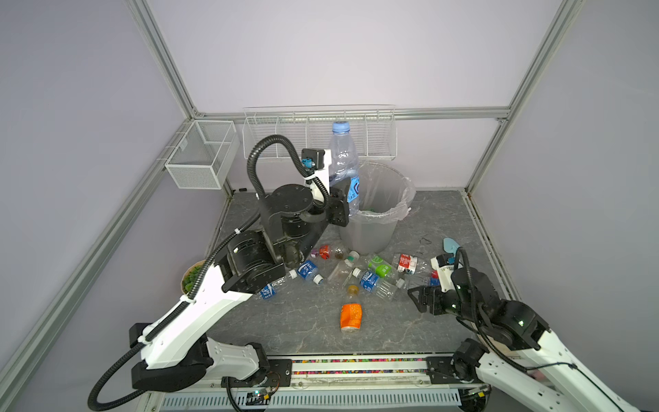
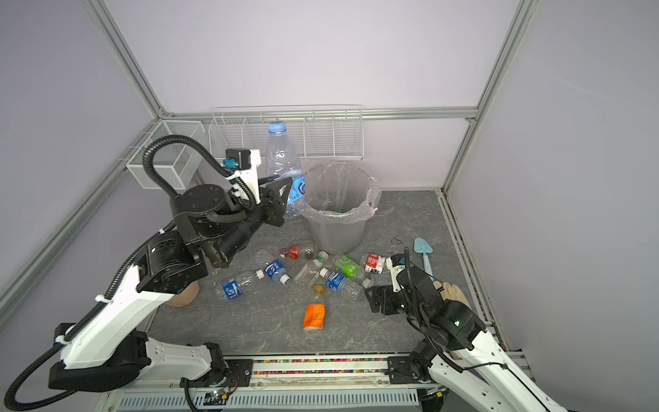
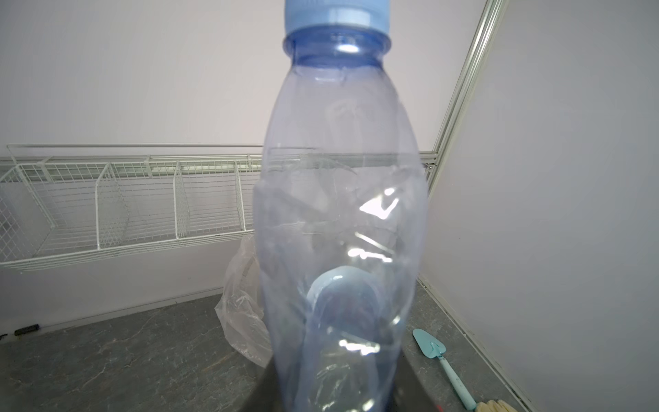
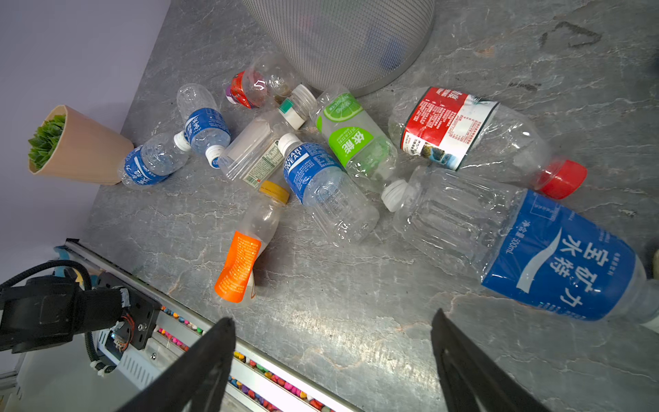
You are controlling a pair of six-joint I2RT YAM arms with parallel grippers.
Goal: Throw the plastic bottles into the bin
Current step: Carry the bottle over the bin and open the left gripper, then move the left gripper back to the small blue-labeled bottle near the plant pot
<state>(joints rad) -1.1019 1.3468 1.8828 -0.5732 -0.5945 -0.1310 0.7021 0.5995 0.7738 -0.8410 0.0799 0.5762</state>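
Left end effector (image 1: pixel 346 200) is pressed together on the lower body of the large blue-capped bottle (image 1: pixel 344 157). This bottle is held upright, cap up, raised off the worktop (image 1: pixel 428 214), just beside the rim of the bin (image 1: pixel 367 235) on the left arm's side. Whether its base is over the bin's opening cannot be determined.

Right end effector (image 4: pixel 331 317) is spread wide and holds nothing. It hangs low over the worktop, in front of the bin and towards the right arm's side.

Other bottles lie on their sides on the worktop in a cluster in front of the bin:
- the green-label bottle (image 4: pixel 351 135), near the bin's base;
- the red-label bottle (image 4: pixel 445 128), beside it;
- the big blue-label bottle (image 4: pixel 556 257), nearest the right end effector;
- the orange-label bottle (image 4: pixel 239 271), farthest from the bin.

Inside the bin, something green shows at the bottom.
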